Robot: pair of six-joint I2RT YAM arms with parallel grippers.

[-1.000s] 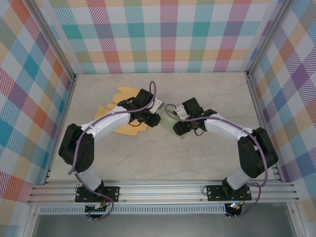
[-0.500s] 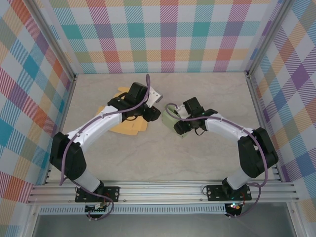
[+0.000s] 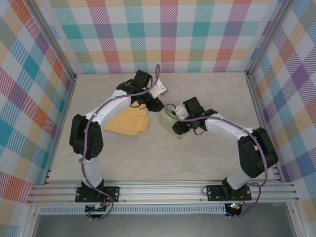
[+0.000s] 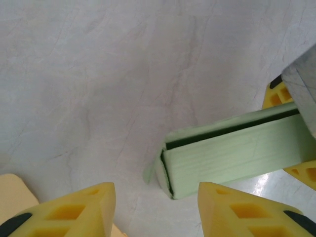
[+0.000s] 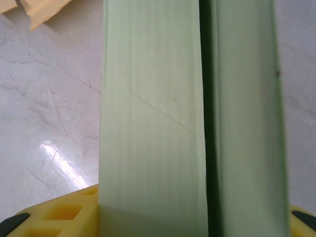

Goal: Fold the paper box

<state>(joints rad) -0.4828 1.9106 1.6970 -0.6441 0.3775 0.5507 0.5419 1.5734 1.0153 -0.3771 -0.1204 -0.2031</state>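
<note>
The pale green paper box [image 3: 169, 120] stands folded near the table's middle, a dark seam running along its top edge [image 4: 232, 129]. My right gripper [image 3: 177, 126] is shut on the box, with yellow fingers [image 5: 54, 213] pressing both of its sides. In the right wrist view the box [image 5: 153, 118] hides most of the space between those fingers. My left gripper [image 3: 157, 106] hovers just left of the box's end, open and holding nothing. In the left wrist view the left gripper [image 4: 155, 192] is short of the box's corner flap.
Flat yellow-orange paper blanks [image 3: 127, 121] lie left of the box, under the left forearm, and their edge [image 4: 14, 195] sits beside the left finger. Metal frame rails and checkered walls [image 3: 168, 34] enclose the table.
The left arm has swung toward the back of the table, uncovering the yellow blanks, and its gripper now sits at the box's far-left end. The right gripper and box have held still.
</note>
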